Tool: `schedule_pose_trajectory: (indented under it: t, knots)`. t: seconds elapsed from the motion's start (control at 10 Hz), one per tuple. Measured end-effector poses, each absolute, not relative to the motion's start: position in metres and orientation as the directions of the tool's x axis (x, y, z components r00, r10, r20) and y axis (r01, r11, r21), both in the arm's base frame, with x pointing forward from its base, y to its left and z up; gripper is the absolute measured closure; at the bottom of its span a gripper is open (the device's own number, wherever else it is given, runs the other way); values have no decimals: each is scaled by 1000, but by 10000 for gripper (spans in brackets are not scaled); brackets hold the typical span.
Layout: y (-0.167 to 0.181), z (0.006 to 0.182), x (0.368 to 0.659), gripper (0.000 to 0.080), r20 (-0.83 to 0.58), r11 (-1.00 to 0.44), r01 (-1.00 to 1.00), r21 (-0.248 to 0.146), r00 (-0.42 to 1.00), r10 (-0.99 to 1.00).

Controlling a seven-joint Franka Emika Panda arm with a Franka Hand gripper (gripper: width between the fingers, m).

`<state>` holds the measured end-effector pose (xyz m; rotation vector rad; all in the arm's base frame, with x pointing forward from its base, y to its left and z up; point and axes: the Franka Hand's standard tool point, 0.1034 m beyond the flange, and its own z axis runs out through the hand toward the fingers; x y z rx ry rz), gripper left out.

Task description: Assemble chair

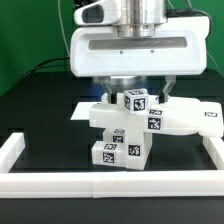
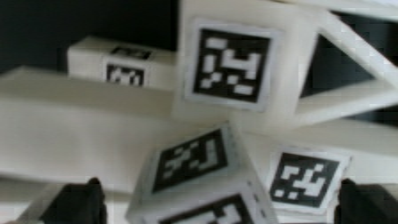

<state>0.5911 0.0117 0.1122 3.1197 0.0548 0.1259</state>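
The white chair pieces lie joined in a pile (image 1: 128,132) at mid table, with several black-and-white tags on them. A tagged block (image 1: 135,100) sits on top and a wider part (image 1: 185,120) reaches toward the exterior view's right. My gripper (image 1: 137,97) hangs right over the pile, its fingers (image 1: 109,93) spread on both sides of the top block. In the wrist view, tagged blocks (image 2: 199,165) sit between the dark fingertips (image 2: 80,203) with a small gap on each side, and a braced panel (image 2: 338,75) lies beyond. The gripper (image 2: 222,208) is open.
Long white border rails frame the black table at the exterior view's left (image 1: 14,152), front (image 1: 110,184) and right (image 1: 216,150). A green wall stands behind the arm.
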Motion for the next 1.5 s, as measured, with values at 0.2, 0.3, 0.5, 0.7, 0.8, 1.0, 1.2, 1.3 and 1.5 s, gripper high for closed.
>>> schedule_pose_trajectory:
  t: [0.2,0.3,0.5,0.7,0.8,1.0,1.2,1.3,1.5]
  knots:
    - [11,112,591,311,81,-1000,-15,16,997,-14]
    - [11,112,591,459,81,-1000,-14,17,997,-13]
    - [12,112,591,517,82,-984,-181,-3,980,-180]
    - [12,112,591,517,81,-949,-316,-14,945,-316]
    - [11,112,591,517,79,-908,-419,-23,904,-420]
    - [8,112,591,517,72,-826,-561,-42,823,-563]
    - [9,112,591,515,61,-718,-693,-65,715,-696]
    - [10,112,591,515,57,-664,-744,-77,661,-748]
    - [13,111,591,515,12,-448,-887,-108,450,-893]
